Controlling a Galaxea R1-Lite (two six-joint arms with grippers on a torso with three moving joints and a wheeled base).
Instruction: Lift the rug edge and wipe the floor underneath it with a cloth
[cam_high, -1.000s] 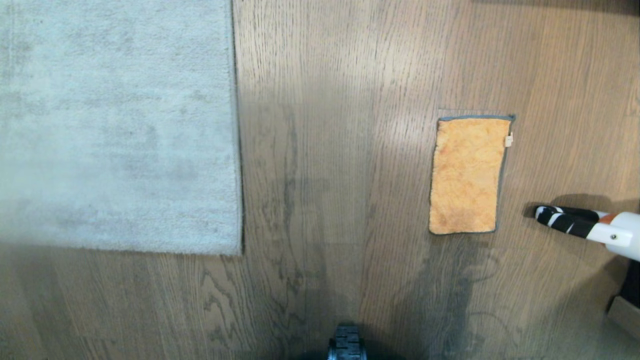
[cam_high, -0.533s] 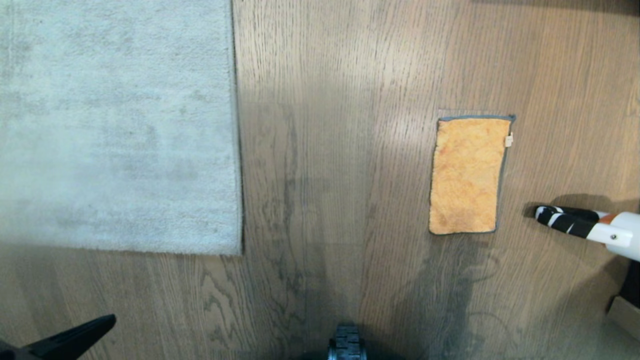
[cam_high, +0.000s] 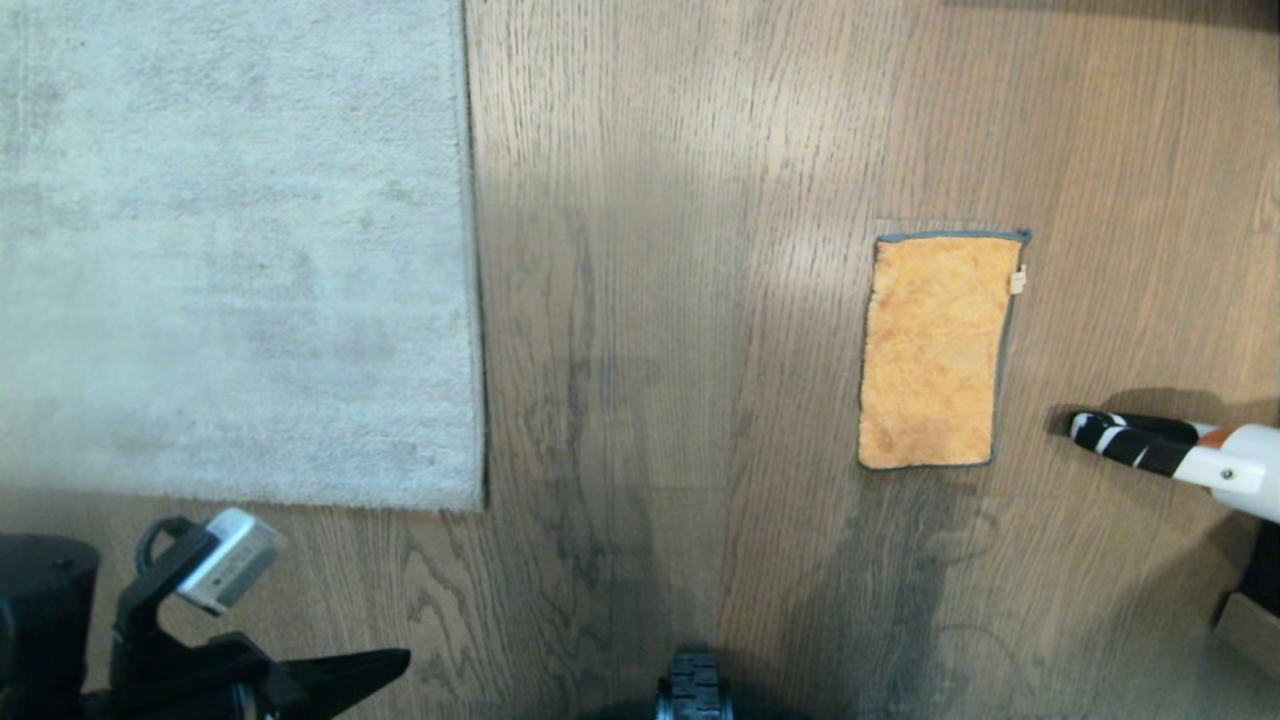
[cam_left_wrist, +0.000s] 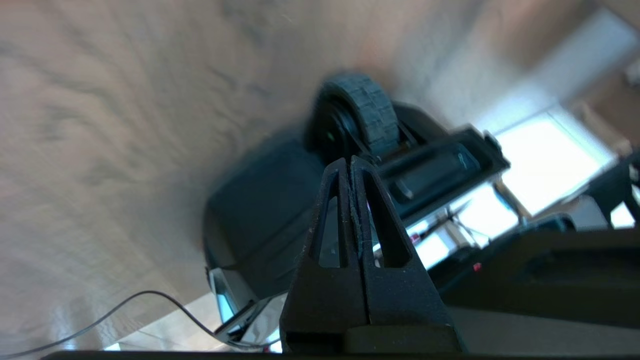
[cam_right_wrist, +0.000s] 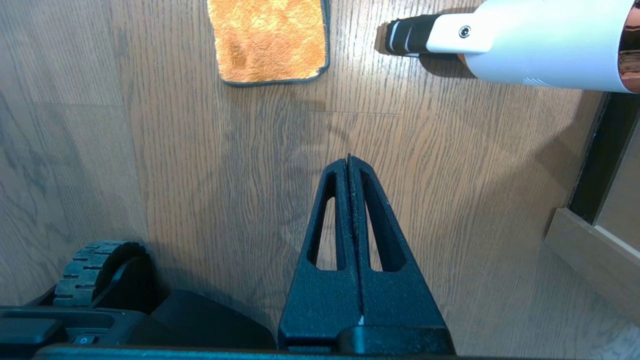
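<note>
Floor (cam_high: 680, 300): brown wood-grain planks, dark grain streaks, faint sheen in the middle; fills the head view and carries everything listed below

Rug: very large, pale grey-beige, short pile, faintly mottled; lies flat at the head view's upper left. Rug edge (cam_high: 474, 300): thin straight border running along its right side, meeting a second straight border at a square corner; both lie flush on the floor

Left gripper (cam_high: 395, 660): black, matte, wedge-shaped; at the head view's lower left, below the rug's corner and apart from it, tip pointing toward the view's middle. Fingers (cam_left_wrist: 372, 210) pressed together, nothing between them. A small white-and-grey block sits on the arm behind it

Right gripper (cam_right_wrist: 349, 159): black, same tapered shape with slotted openings; fingers closed on nothing, above bare floor, well short of the cloth

Cloth (cam_high: 935, 350): small orange rectangle, fluffy microfibre, thin grey edging, small white tag on its right side; spread flat on the floor right of centre, well apart from the rug

White tube-shaped tool (cam_high: 1225, 468) with a black-and-white striped tip: lies on the floor just right of the cloth, not touching it

Wheel (cam_high: 693, 690): dark, ribbed tread, at the head view's bottom edge
</note>
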